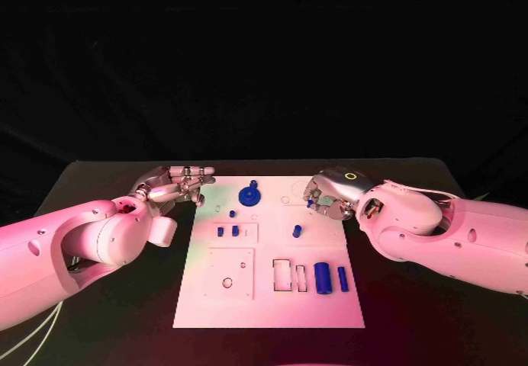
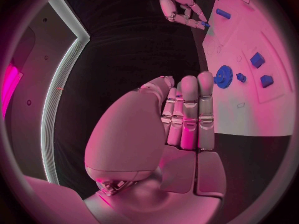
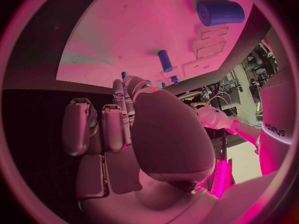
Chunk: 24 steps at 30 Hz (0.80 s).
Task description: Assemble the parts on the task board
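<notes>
The white task board (image 1: 269,305) lies in the middle of the black table. A blue gear (image 1: 251,196) stands near its far edge, and the left wrist view shows the gear (image 2: 223,77) just past my fingertips. Two small blue blocks (image 1: 228,231) sit at the board's left, a short blue peg (image 1: 297,230) in the middle, and a thick blue cylinder (image 1: 323,277) with a slim blue bar (image 1: 343,278) at the right. My left hand (image 1: 176,187) hovers off the board's far left corner, fingers straight, holding nothing. My right hand (image 1: 328,198) hangs over the far right corner and pinches a small blue part (image 2: 204,23).
Outlined recesses (image 1: 291,274) lie beside the cylinder, and a square outline with small holes (image 1: 229,273) is at the board's near left. Black table (image 1: 110,335) surrounds the board on all sides. My forearms flank the board's middle.
</notes>
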Tool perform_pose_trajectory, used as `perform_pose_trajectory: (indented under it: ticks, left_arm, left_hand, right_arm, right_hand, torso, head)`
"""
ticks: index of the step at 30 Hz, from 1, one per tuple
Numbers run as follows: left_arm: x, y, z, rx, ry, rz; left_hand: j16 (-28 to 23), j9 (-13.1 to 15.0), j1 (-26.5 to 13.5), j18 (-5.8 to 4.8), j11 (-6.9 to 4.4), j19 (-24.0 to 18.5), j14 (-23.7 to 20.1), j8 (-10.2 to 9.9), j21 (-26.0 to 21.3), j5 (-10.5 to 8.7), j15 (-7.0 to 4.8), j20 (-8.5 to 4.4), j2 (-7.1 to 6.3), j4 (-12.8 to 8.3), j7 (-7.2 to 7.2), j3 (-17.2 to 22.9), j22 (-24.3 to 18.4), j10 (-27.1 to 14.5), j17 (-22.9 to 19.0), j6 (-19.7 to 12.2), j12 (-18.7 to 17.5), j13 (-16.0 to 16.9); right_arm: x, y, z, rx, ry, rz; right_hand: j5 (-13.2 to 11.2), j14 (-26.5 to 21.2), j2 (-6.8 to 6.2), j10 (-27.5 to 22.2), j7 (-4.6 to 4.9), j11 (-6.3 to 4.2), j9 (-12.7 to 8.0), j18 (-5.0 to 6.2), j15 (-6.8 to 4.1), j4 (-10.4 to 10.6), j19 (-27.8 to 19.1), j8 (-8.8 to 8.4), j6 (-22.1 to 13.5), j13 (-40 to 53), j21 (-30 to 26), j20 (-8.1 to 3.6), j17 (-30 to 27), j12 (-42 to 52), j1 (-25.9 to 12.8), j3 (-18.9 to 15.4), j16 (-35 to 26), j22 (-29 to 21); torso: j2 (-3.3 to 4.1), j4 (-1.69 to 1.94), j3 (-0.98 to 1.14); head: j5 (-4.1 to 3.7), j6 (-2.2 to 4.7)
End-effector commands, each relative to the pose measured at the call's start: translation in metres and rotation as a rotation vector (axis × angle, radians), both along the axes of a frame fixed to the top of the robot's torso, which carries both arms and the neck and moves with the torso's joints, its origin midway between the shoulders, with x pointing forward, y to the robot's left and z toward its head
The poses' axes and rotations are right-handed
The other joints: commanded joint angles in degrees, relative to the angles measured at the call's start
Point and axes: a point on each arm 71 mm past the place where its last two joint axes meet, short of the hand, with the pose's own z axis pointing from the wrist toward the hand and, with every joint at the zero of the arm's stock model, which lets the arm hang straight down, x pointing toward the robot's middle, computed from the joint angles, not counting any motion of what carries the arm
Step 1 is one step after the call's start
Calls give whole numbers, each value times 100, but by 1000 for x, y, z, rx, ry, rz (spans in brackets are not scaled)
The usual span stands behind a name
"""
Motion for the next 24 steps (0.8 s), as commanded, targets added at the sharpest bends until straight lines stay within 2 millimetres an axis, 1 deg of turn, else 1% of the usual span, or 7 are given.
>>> perform_pose_trajectory:
  ticks: [1, 7, 9, 13, 17, 19, 24]
  left_arm:
    - [0, -3, 1, -12, -3, -13]
    - [2, -6, 0, -14, -6, -15]
    - [3, -7, 0, -15, -7, -16]
    - [5, -9, -1, -20, -6, -15]
    - [7, -11, -1, -26, -7, -12]
    - [7, -11, -2, -28, -7, -11]
    - [9, -14, -2, -33, -7, -13]
  left_hand:
    - [5, -9, 7, 74, -7, 23, -25, -27, 5, -8, 22, 12, 66, -38, -7, 4, 2, -36, -6, -34, 39, 5]
    - [6, -12, 7, 76, -6, 18, -27, -29, -8, -8, 22, 12, 65, -41, -7, 2, -9, -46, -8, -45, 39, 5]
    - [6, -13, 7, 78, -4, 13, -29, -28, -20, -8, 22, 12, 65, -43, -7, 1, -19, -56, -10, -48, 38, 4]
    - [6, -13, 5, 80, -2, 10, -31, -26, -27, -8, 23, 12, 66, -44, -4, -1, -24, -64, -11, -47, 37, 3]
    - [6, -13, 4, 79, 0, 11, -33, -23, -27, -8, 24, 12, 68, -44, -2, -2, -24, -69, -12, -45, 37, 3]
    - [6, -13, 4, 79, 0, 11, -33, -23, -27, -8, 24, 12, 68, -44, -2, -2, -24, -69, -12, -45, 37, 3]
    - [6, -9, -1, 79, 7, 9, -43, 1, -38, -9, 30, 15, 81, -48, 11, -7, -32, -81, -19, -15, 47, 6]
  right_arm:
    - [-5, 3, 6, 55, -13, 10]
    - [-21, 25, 14, 119, -1, 78]
    - [-28, 37, 16, 141, 5, 117]
    - [-38, 57, 16, 164, 20, 175]
    - [-47, 78, 12, 181, 40, 232]
    - [-51, 86, 8, 186, 51, 253]
    - [-57, 105, -8, 189, 90, 292]
  right_hand:
    - [8, 308, -19, 41, 9, 6, 8, -96, 6, -3, 51, -25, 35, -10, 28, -4, 2, -30, -25, 45, 36, 902]
    - [24, 309, -39, 40, 9, 6, 8, -99, 6, -17, 57, -30, 30, -13, 43, -4, 9, -38, -53, 87, 46, 912]
    - [31, 309, -46, 38, 11, 7, 8, -99, 6, -24, 58, -33, 27, -13, 45, -4, 6, -42, -60, 101, 45, 914]
    - [38, 311, -54, 38, 14, 9, 8, -101, 7, -27, 62, -36, 25, -14, 53, -3, 16, -45, -80, 118, 54, 919]
    - [42, 311, -60, 37, 15, 11, 8, -99, 9, -28, 58, -38, 23, -15, 44, -2, 17, -48, -98, 127, 56, 918]
    - [44, 311, -60, 38, 15, 11, 8, -99, 9, -29, 59, -38, 23, -15, 47, -2, 15, -48, -101, 130, 55, 919]
    - [-60, 313, -61, 46, 10, 10, 13, -101, 11, -44, 64, -39, 30, -14, 55, 3, 24, -55, -184, 170, 70, 929]
  torso:
    - [-5, 2, -2]
    - [-18, 7, -3]
    - [-25, 12, -1]
    - [-28, 7, -14]
    - [-33, -2, -26]
    - [-39, -3, -31]
    - [-40, -4, -32]
  head:
    - [43, 19]
    - [165, 16]
    - [241, 1]
    - [390, -19]
    - [569, -63]
    - [632, -86]
    - [746, -97]
